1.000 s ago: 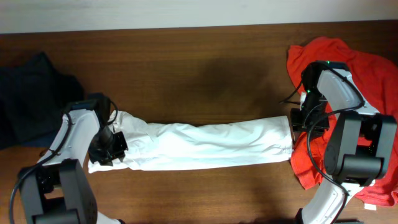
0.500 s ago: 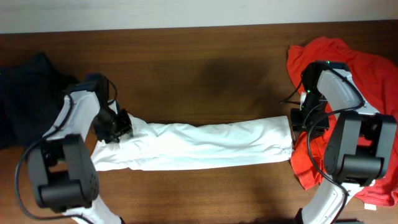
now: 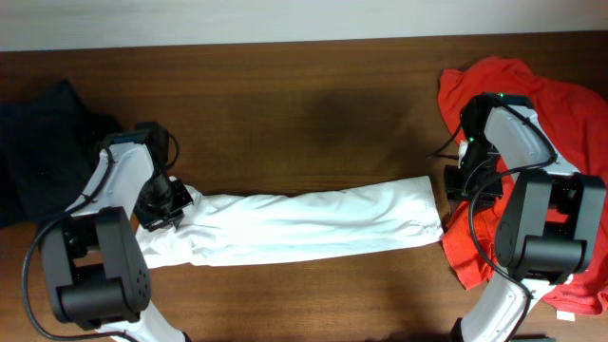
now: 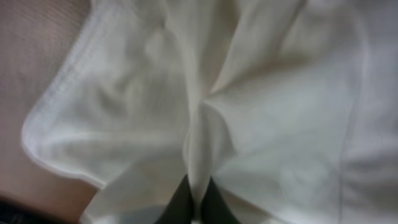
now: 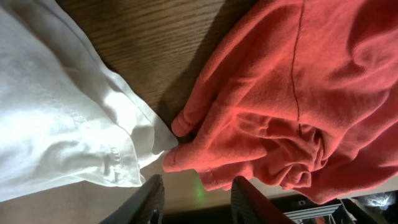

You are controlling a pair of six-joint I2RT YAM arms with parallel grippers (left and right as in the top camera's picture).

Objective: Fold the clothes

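the white t-shirt (image 3: 313, 220) lies stretched across the bench (image 3: 313, 114) as one long narrow band, running from the left arm (image 3: 119, 185) almost to the right arm (image 3: 518, 142). at its left end the cloth bunches up in folds and creases. on the left wrist view the left jaws are pinched tight on a raised ridge of white fabric (image 4: 280, 93), with a stitched hem curling round at the left. over on the right, the right jaws stand partly open with nothing between them, only bare bench (image 5: 143, 37) below. the white hem (image 5: 50, 124) sits just ahead of them on one side and the rumpled edge of the red t-shirt (image 5: 280, 93) on the other, the two garments touching at a corner. from overhead the red t-shirt (image 3: 560, 104) lies heaped at the right end of the bench, partly under the right arm. the dark navy garments (image 3: 38, 142) sit piled at the far left, apart from the white band.
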